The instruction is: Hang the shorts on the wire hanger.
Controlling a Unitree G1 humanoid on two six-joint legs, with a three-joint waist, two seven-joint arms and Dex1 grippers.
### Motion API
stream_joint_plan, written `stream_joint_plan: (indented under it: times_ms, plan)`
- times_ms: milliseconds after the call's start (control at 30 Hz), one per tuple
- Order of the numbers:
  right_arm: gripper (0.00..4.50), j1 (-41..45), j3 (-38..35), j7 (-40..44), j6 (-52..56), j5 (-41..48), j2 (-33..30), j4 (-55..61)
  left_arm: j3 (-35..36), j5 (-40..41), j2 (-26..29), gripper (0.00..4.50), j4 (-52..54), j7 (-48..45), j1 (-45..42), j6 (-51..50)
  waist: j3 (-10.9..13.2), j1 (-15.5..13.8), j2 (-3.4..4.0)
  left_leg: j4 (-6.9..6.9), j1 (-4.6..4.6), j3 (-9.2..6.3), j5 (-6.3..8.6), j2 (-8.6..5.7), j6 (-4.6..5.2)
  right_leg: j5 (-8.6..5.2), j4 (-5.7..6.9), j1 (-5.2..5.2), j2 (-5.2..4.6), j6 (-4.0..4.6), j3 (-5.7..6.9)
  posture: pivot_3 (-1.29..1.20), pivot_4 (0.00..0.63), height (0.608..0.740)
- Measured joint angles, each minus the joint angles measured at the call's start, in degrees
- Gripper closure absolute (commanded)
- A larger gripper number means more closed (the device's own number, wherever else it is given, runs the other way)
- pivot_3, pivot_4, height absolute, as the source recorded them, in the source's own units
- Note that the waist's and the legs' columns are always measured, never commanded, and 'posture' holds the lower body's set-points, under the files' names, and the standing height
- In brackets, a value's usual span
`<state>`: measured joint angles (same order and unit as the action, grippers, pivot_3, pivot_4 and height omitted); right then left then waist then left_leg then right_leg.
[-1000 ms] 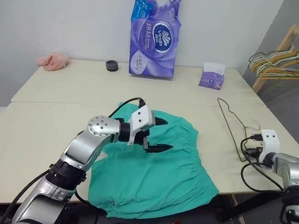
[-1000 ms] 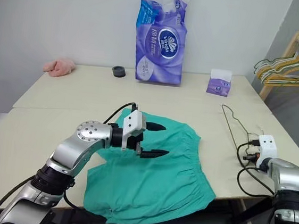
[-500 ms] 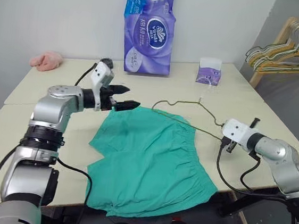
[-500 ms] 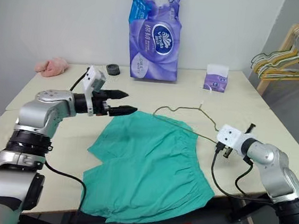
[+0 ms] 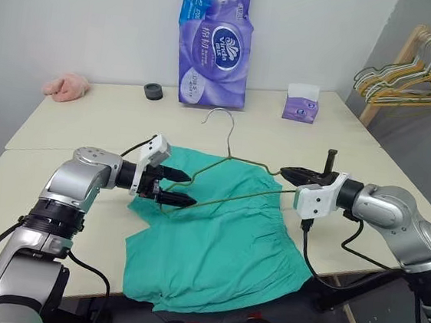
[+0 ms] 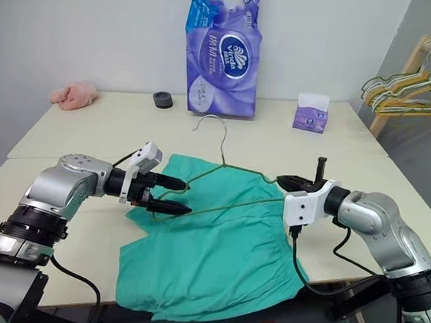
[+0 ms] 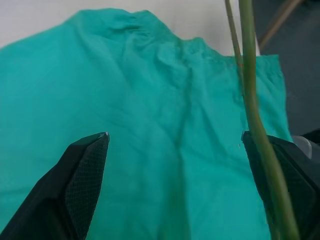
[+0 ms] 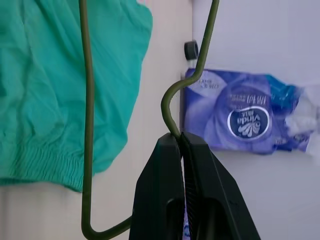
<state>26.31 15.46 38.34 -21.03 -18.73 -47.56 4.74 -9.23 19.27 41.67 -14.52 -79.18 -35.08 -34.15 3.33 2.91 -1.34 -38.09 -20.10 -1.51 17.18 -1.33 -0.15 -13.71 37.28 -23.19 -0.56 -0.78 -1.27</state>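
Shorts: the shorts (image 5: 218, 247) are lying flat on the table (image 5: 59, 184), the teal-green cloth reaching over its near edge, the gathered waistband running along the side toward the right arm.
Left gripper: the left gripper (image 5: 176, 187) is hovering just above the far left part of the shorts with its 2 black fingers spread apart and holding nothing; in the left wrist view the wire is crossing in front of 1 finger (image 7: 280, 165).
Right gripper: the right gripper (image 5: 291, 172) is pointing toward the left arm with its fingers pressed together, pinching the wire hanger (image 5: 234, 163) at 1 corner.
Wire hanger: it is being held up in the air over the shorts, hook uppermost, its far corner lying right at the left gripper.
Farther back: a purple tissue box (image 5: 301, 107), a tall purple pack of paper rolls (image 5: 214, 49), a small black ring (image 5: 153, 91) and a pink cloth lump (image 5: 67, 86) are sitting near the wall.
Off the table: a bunch of green and yellow hangers (image 5: 405, 81) is hanging on a wooden rack at the right.
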Motion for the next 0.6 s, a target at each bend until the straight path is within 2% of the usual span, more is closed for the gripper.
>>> stream_joint_plan:
  times_ms: [300,500,600]
  plan:
    - [4.48,0.06,0.16,0.63,-4.65,-1.91,0.49,-1.29,-1.48,1.62,1.59,0.00,6.04,-4.15,3.14,-3.41,0.00,0.22,0.00,0.00,0.04,0.05,0.00,0.00,0.01,0.00,0.03,0.00,0.01,0.01,-0.04,-0.08,0.031,0.740]
    - [4.48,0.14,0.16,1.24,-5.83,-2.52,0.99,-2.49,-1.88,1.66,2.95,0.00,6.29,-5.31,4.62,-2.64,0.00,0.28,0.01,0.01,0.06,0.06,0.01,0.00,0.01,0.00,0.03,0.00,0.01,0.01,-0.06,-0.08,0.032,0.740]
    - [4.48,1.04,0.16,1.55,-5.92,-2.52,1.63,-2.51,-4.24,-0.41,3.28,0.00,6.25,-5.30,6.49,-0.59,0.01,0.28,0.02,0.01,0.07,0.07,0.01,0.00,0.01,0.00,0.05,0.00,0.01,0.01,-0.08,-0.08,0.031,0.740]
